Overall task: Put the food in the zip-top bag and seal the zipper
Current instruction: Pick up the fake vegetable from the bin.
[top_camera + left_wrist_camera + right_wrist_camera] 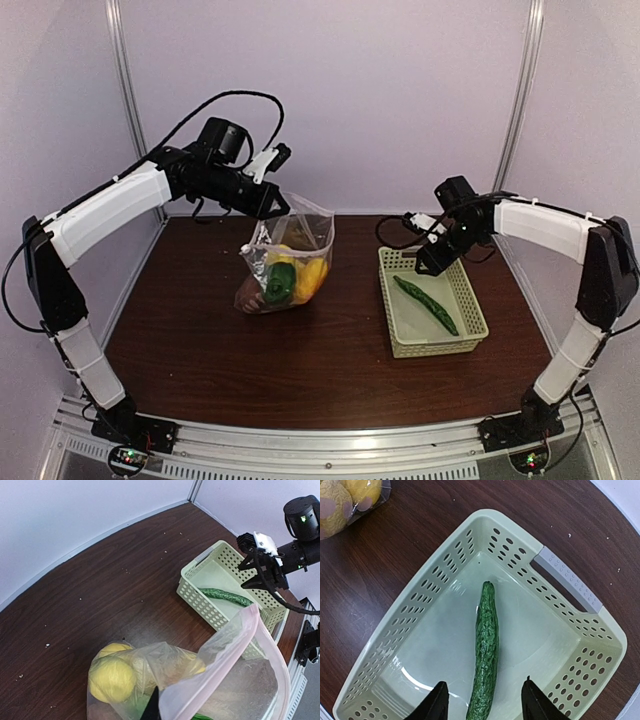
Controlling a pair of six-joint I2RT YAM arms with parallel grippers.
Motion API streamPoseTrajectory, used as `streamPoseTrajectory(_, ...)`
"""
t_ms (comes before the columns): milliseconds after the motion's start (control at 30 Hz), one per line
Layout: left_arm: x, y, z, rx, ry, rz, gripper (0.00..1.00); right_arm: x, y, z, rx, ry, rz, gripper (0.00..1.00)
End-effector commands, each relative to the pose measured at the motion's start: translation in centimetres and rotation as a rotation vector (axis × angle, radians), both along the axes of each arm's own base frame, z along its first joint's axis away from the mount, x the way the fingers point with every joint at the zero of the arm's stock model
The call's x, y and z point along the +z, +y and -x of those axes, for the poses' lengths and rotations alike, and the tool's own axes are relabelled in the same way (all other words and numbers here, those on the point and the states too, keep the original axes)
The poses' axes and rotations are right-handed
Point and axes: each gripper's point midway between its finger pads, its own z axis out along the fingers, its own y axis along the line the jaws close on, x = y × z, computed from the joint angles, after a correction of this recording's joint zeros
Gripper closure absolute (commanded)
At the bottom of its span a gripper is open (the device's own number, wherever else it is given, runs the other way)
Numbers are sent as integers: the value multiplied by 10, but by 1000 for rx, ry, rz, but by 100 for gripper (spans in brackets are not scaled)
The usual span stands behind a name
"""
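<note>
One cucumber (486, 645) lies in the basket (420, 615). We see the right gripper (484, 692) over it, jaws released and empty. The left gripper (275, 205) is clenched on the zip-top bag (300, 235) beside the basket. Risks, we judge: an end-pinched cucumber slips, or the bag's mouth sags.

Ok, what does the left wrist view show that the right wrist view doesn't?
Only left wrist: the bag with its mouth open and held up, and the right hand seen from outside, hanging over the basket. Only right wrist: that hand's fingers open on either side of one end of the cucumber, not touching it. Both: basket, cucumber, lemons in the bag, brown table.
</note>
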Motion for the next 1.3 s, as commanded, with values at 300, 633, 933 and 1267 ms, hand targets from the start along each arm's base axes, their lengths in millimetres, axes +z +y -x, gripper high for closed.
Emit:
streamPoseTrajectory(300, 5, 0, -4, 7, -32, 11, 95, -54, 3, -22, -58, 117, 77, 50)
streamPoseTrajectory(633, 3, 1, -5, 9, -32, 6, 94, -71, 11, -32, -35, 140, 83, 54)
streamPoseTrajectory(933, 1, 1, -5, 12, -30, 1, 94, -86, 21, -26, 5, 180, 95, 57)
streamPoseTrajectory(1267, 0, 0, -5, 11, -22, 3, 94, -99, 17, -27, -2, 201, 128, 60)
